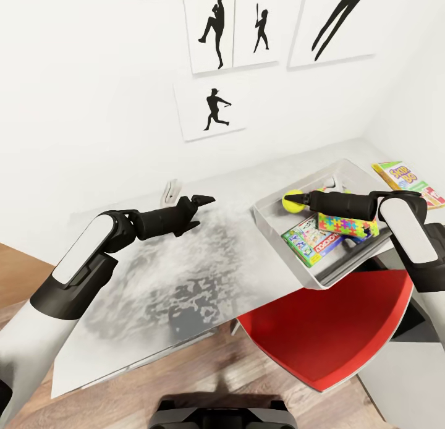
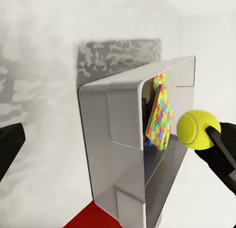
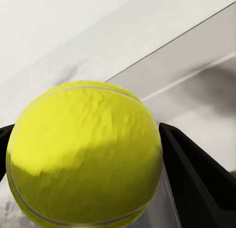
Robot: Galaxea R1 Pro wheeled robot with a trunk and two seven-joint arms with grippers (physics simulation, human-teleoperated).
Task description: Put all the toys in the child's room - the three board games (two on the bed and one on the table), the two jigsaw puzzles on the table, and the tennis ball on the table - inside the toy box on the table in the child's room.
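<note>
My right gripper (image 1: pixel 294 200) is shut on the tennis ball (image 1: pixel 291 202), holding it just over the far left part of the toy box (image 1: pixel 281 240). In the right wrist view the tennis ball (image 3: pixel 86 154) sits between dark fingers (image 3: pixel 196 179). Inside the box lie a Monopoly board game (image 1: pixel 309 240) and a jigsaw puzzle (image 1: pixel 347 225). Another board game (image 1: pixel 409 180), yellow, green and red, lies on the table (image 1: pixel 185 274) beyond the box. My left gripper (image 1: pixel 203 200) hovers open over the table, left of the box, and is empty. From the left wrist I see the toy box (image 2: pixel 113 139), jigsaw puzzle (image 2: pixel 162 119) and tennis ball (image 2: pixel 198 129).
A red chair (image 1: pixel 334 330) stands at the table's front edge below the toy box. A small white object (image 1: pixel 172 191) lies on the table near the wall. Silhouette posters (image 1: pixel 210 107) hang on the white wall behind.
</note>
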